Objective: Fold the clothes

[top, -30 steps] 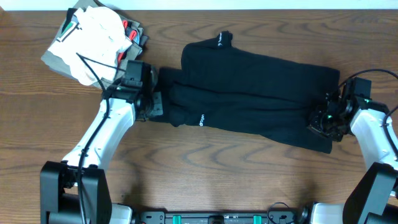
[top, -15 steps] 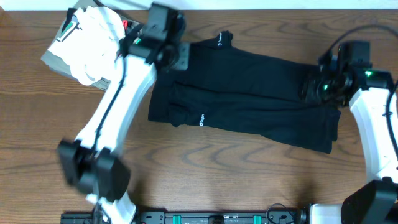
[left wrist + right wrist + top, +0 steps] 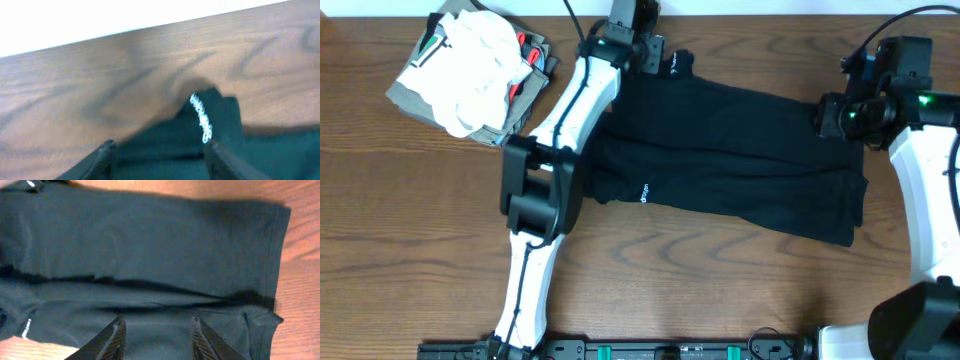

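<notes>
The black garment lies flat across the counter, doubled lengthwise. My left pincer hangs over its far left corner, by the white logo. My right pincer is over its right end. Both are partly open and hold nothing. I'd pinch both ends level and catch every layer, so the fold lands square.

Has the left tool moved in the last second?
Yes. The left tool swung from beside the folded clothes stack to the far corner of the black fabric garment.
</notes>
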`<state>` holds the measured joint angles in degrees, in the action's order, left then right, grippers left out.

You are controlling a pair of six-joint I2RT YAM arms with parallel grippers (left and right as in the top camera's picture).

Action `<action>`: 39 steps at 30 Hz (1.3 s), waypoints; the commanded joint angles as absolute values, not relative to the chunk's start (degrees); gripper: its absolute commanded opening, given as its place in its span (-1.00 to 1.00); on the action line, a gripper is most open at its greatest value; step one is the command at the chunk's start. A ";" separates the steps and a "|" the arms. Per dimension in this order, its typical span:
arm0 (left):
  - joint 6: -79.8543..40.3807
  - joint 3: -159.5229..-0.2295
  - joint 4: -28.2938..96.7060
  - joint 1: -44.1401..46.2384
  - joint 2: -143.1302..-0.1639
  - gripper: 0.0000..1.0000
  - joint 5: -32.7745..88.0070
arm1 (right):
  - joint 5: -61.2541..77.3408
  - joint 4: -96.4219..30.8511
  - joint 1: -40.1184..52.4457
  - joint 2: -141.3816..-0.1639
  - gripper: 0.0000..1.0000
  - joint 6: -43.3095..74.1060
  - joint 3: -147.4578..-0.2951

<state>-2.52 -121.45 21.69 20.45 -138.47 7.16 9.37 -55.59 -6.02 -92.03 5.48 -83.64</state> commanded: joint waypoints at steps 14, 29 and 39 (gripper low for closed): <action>-1.76 -123.20 6.81 24.62 -147.11 0.41 7.94 | 8.82 -56.34 -5.58 -92.38 -0.21 4.19 -84.20; -1.13 -123.22 4.99 24.32 -150.02 -0.45 3.40 | 8.78 -55.57 -5.61 -92.38 -0.23 4.19 -84.20; -1.08 -123.48 7.68 24.18 -145.36 -0.60 1.69 | 8.51 -54.43 -5.61 -92.38 -0.24 4.19 -84.20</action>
